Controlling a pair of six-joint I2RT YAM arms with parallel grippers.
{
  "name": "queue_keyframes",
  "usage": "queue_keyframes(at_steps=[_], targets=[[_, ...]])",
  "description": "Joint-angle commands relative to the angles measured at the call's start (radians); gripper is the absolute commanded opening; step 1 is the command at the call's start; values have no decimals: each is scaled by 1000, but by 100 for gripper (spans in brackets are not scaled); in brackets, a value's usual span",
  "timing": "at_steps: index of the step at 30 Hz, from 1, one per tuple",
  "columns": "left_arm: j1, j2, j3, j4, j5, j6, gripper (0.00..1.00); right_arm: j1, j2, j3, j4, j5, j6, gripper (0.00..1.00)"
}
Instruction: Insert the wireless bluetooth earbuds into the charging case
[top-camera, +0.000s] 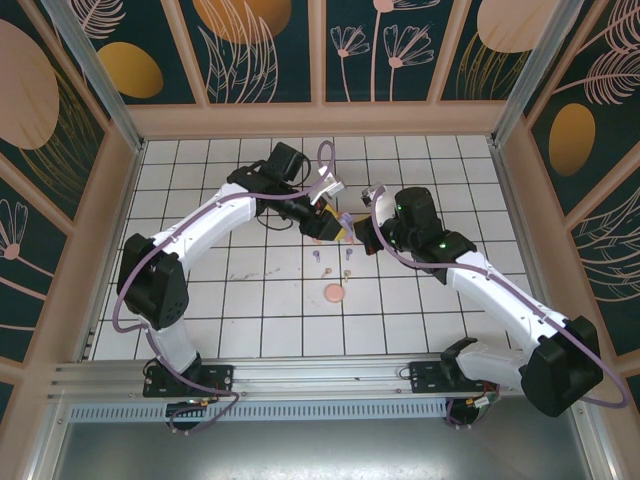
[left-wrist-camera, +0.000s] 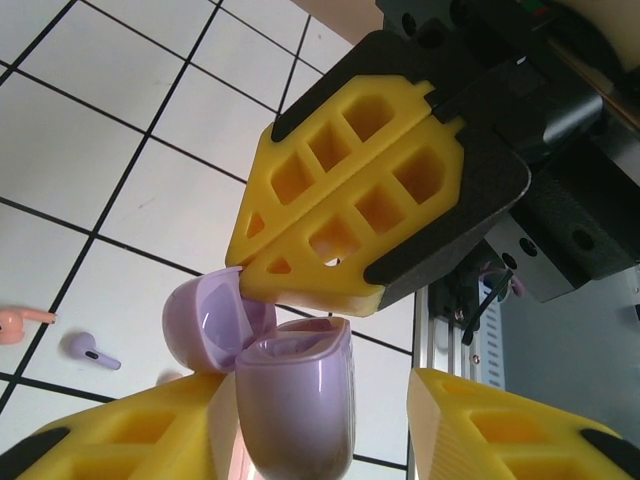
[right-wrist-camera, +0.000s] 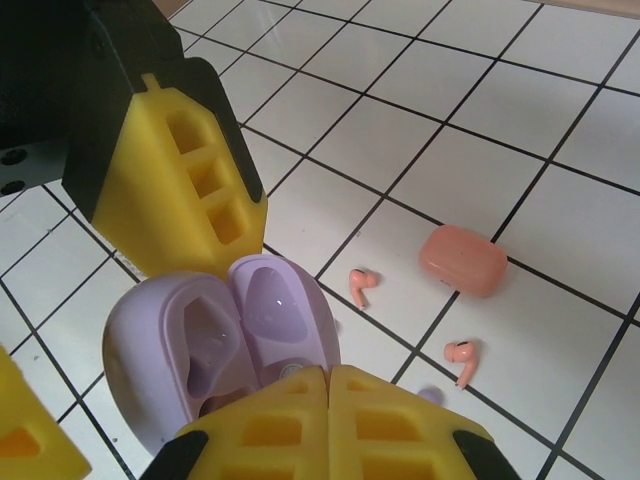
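Currently the glossy lilac plastic charging case (right-wrist-camera: 215, 340) is hinged open, both hollow halves showing, in the lower left of the right wrist view. The right gripper (right-wrist-camera: 328, 378), with yellow lattice fingers, has its jaws pressed together, and their tips pinch the near rim of the charging case.

In the left wrist view the left gripper (left-wrist-camera: 318, 385) frames the bottom edge. Its jaws stand apart: the lower-left finger (left-wrist-camera: 130, 435) touches the case's body and the lower-right finger is clear of it, so this gripper clasps nothing.

The tiny stemmed wireless bluetooth earbuds lie loose on the white tiled tabletop (right-wrist-camera: 520, 120), none inside the case. One salmon-pink earbud (right-wrist-camera: 361, 285) lies just right of centre in the right wrist view, and a second salmon-pink earbud (right-wrist-camera: 463, 355) lies toward the lower right. A purple earbud (left-wrist-camera: 88, 350) lies near the left edge of the left wrist view. A closed, rounded salmon-pink case (right-wrist-camera: 462, 259) rests on the tiles right of centre, near the two pink buds.
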Motion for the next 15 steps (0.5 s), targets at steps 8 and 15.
queue_keyframes(at_steps=[8, 15], targets=[[9, 23, 15, -20, 54, 32, 48, 7, -6, 7, 48, -30, 3, 0], [8, 34, 14, -16, 65, 31, 36, 7, -2, 11, 49, -37, 4, 0]])
